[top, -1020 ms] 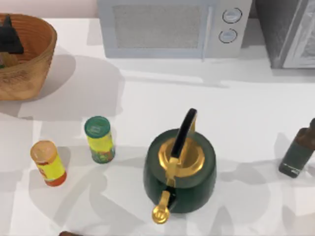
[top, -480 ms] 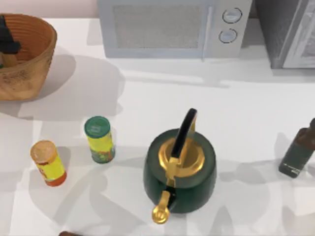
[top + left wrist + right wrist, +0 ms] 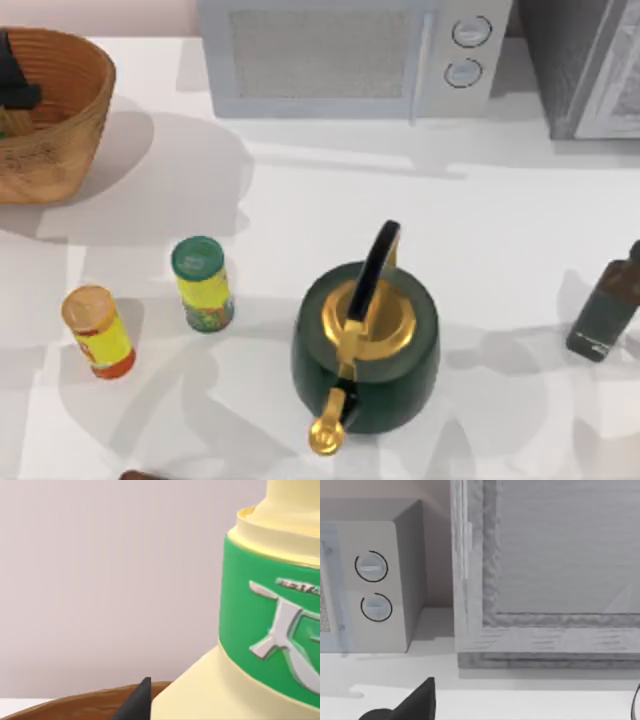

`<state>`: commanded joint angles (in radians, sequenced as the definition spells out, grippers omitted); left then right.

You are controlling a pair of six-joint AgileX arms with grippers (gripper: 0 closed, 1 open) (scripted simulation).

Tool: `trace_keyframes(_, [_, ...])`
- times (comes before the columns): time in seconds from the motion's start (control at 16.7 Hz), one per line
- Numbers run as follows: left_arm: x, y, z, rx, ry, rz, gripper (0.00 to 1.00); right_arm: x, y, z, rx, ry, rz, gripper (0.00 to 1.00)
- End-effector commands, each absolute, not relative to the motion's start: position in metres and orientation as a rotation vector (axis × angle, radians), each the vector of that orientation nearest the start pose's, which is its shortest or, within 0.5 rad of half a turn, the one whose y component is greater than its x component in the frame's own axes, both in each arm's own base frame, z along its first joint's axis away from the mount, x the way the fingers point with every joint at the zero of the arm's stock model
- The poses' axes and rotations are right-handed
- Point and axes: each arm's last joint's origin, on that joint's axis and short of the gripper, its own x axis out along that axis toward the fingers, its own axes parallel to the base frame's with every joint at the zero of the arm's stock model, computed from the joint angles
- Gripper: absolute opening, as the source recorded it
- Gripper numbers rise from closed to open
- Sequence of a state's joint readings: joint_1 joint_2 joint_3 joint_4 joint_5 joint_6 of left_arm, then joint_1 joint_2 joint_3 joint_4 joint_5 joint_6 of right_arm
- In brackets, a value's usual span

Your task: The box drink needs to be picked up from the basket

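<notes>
The left gripper (image 3: 12,75) hung over the basket (image 3: 70,110) at the counter's (image 3: 330,210) far left corner, and whether it was spread or pinching could not be told. In the left wrist view the box drink (image 3: 260,630), pale yellow with a green band, stood close before the camera, above the basket's brown rim. Two yellow cans, one green-lidded (image 3: 202,283) and one orange-lidded (image 3: 97,331), stood on the counter near a dark green kettle (image 3: 365,345).

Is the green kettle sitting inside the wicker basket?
No, the green kettle stands on the table, well apart from the basket at the far left corner.
</notes>
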<state>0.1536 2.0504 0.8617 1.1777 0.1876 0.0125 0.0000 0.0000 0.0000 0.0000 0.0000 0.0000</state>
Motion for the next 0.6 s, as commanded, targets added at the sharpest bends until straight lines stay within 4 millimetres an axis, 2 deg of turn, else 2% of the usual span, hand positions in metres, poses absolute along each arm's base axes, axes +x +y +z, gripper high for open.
trace_keyframes(0.42, [0.388, 0.057, 0.127, -0.003, 0.008, -0.011, 0.00, 0.106, -0.001, 0.160, 0.000, 0.000, 0.000, 1.00])
trace_keyframes(0.48, [0.387, 0.060, 0.136, 0.003, -0.013, -0.005, 0.00, 0.106, -0.001, 0.160, 0.000, 0.000, 0.000, 1.00])
trace_keyframes(0.6, [0.388, 0.060, 0.138, 0.003, -0.013, -0.005, 0.00, 0.106, -0.001, 0.160, 0.000, 0.000, 0.000, 1.00])
